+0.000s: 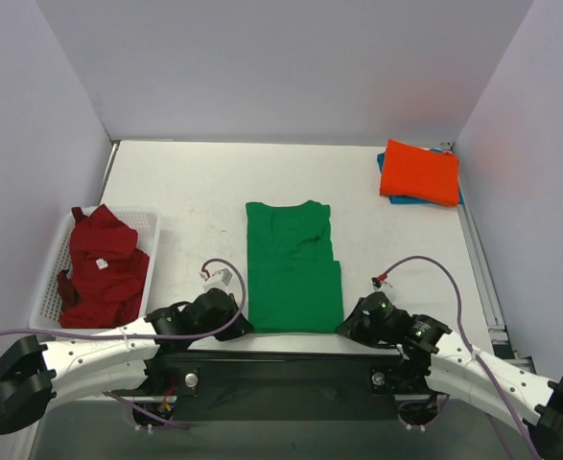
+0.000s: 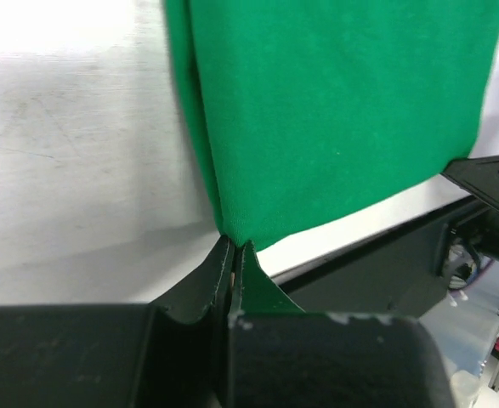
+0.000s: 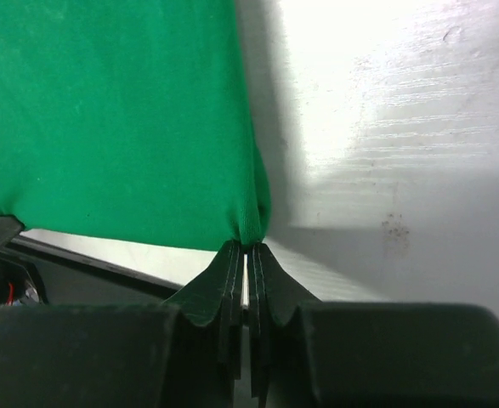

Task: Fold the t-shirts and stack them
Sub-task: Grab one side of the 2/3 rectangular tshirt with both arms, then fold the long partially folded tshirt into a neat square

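A bright green t-shirt lies flat in the middle of the table, folded into a long strip with its hem toward me. My left gripper is shut on the hem's left corner. My right gripper is shut on the hem's right corner. An orange-red t-shirt sits folded at the far right on top of a blue one. Dark red t-shirts are heaped in the basket at the left.
The white slatted basket stands at the left edge of the table. The table's near edge with the arms' black base runs right in front of the hem. Walls close in on three sides.
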### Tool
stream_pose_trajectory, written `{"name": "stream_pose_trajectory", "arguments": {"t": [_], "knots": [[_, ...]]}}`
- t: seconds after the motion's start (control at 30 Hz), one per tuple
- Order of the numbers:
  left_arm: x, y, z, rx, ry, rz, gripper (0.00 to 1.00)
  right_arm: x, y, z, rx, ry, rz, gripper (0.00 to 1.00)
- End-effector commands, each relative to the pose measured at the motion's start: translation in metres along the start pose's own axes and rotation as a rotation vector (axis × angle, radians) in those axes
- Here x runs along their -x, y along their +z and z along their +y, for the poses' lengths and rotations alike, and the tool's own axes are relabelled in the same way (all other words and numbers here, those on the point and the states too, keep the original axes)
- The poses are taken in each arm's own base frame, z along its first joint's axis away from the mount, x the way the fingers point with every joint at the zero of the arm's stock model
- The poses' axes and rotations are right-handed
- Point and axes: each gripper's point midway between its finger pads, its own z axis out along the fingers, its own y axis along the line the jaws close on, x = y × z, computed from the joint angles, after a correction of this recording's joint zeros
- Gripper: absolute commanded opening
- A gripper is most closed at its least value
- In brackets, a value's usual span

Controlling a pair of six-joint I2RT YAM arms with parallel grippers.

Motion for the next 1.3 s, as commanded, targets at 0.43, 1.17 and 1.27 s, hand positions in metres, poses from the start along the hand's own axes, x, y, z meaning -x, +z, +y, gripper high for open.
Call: {"name": "stream_pose_trajectory", "arguments": {"t": [0.43,1.17,1.27], "knots": [[-0.033,-0.062,-0.028,-0.095,0.136,0.048,0.0,-0.017,-0.074,0.013,0.086,-0.263,0.049,0.0],[0.13,-0.058,-0.1,-0.179,-0.01,-0.144,0.0,0.118,-0.077,0.123,-0.037,-0.324,-0.106,0.0],[0.164,-0.047,-0.102,-0.175,-0.038,-0.17,0.0,0.15,-0.065,0.136,-0.033,-0.299,-0.108,0.0]]}}
